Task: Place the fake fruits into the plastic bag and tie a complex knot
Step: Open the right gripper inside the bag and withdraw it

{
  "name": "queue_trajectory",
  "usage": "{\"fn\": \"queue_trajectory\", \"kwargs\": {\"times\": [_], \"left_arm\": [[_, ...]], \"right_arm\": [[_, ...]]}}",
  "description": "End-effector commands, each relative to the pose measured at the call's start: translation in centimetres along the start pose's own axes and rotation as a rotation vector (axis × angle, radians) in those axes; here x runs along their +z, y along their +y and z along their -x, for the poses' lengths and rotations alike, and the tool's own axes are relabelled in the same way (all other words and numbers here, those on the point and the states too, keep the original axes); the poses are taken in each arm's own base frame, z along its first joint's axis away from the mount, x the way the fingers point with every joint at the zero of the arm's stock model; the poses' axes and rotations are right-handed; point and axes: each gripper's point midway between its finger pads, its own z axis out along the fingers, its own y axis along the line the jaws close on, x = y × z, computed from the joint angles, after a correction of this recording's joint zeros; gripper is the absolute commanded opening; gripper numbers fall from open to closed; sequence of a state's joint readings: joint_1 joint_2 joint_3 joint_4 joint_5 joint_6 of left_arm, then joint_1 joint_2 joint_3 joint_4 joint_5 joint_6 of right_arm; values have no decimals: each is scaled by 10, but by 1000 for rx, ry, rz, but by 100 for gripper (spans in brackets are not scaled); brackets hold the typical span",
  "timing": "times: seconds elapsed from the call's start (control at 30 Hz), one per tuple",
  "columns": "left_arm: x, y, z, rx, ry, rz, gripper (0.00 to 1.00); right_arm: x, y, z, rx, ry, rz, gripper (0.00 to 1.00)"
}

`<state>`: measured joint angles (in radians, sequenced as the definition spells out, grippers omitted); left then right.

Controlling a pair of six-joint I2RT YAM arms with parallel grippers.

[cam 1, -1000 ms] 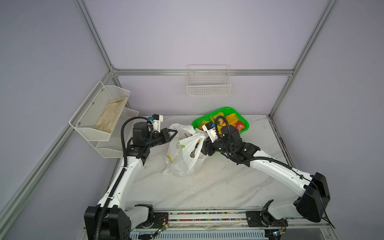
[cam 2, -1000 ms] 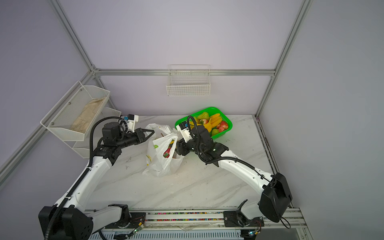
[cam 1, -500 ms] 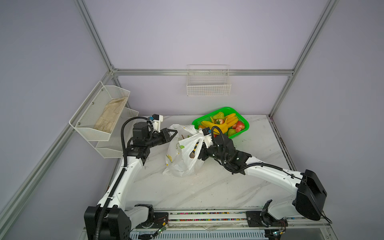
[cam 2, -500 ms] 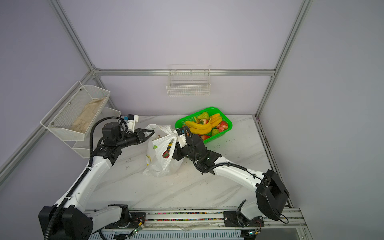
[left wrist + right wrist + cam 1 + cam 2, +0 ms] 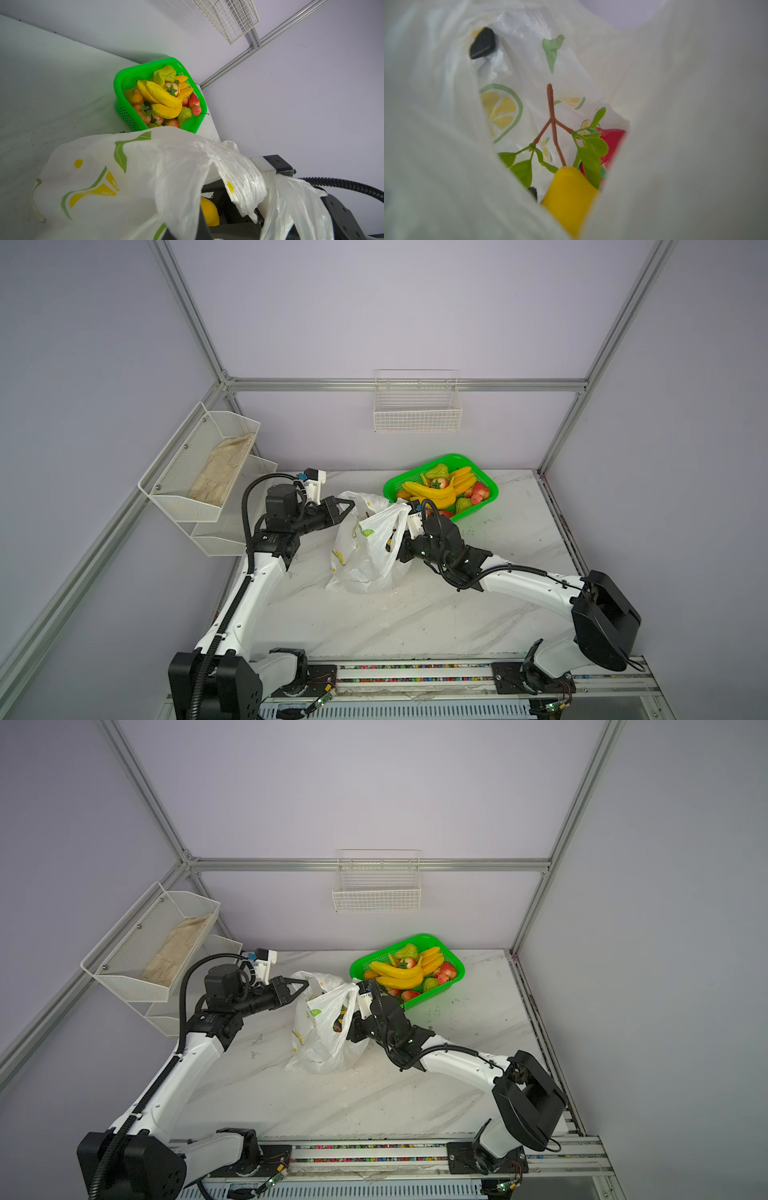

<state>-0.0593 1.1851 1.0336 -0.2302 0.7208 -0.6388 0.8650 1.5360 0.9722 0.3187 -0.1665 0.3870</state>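
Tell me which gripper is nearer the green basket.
Right. The right gripper is in the mouth of the plastic bag, close to the green basket; the left gripper holds the bag's opposite edge, farther away.

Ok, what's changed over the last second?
The right pincer dipped a little lower in the mouth of the plastic bag, gripping a yellow fruit. The left pincer stays shut on the bag's rim; bag and basket haven't moved.

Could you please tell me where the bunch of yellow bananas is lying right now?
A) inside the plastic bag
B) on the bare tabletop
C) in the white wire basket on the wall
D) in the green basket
D: in both top views the bananas lie in the green basket, well outside the plastic bag.
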Motion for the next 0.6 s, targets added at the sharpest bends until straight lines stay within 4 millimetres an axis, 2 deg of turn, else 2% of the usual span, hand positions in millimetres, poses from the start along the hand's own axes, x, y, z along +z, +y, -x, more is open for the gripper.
{"fn": "queue_trajectory", "kwargs": {"times": [0.0,0.13,0.37,0.57], "left_arm": [[0,1,-6,18,6,-8,0],[-1,1,-5,28,-4,-1,0],[-2,2,-5,29,-6,8,0],[-7,8,0,40,-33,57,0]], "right_arm": [[9,-3,3,31,-28,-14,46],[15,2,-2,18,8,15,59],[-6,-5,10,-35,-24,-61,80],[-27,1,20,-98,-24,-62,83]]}}
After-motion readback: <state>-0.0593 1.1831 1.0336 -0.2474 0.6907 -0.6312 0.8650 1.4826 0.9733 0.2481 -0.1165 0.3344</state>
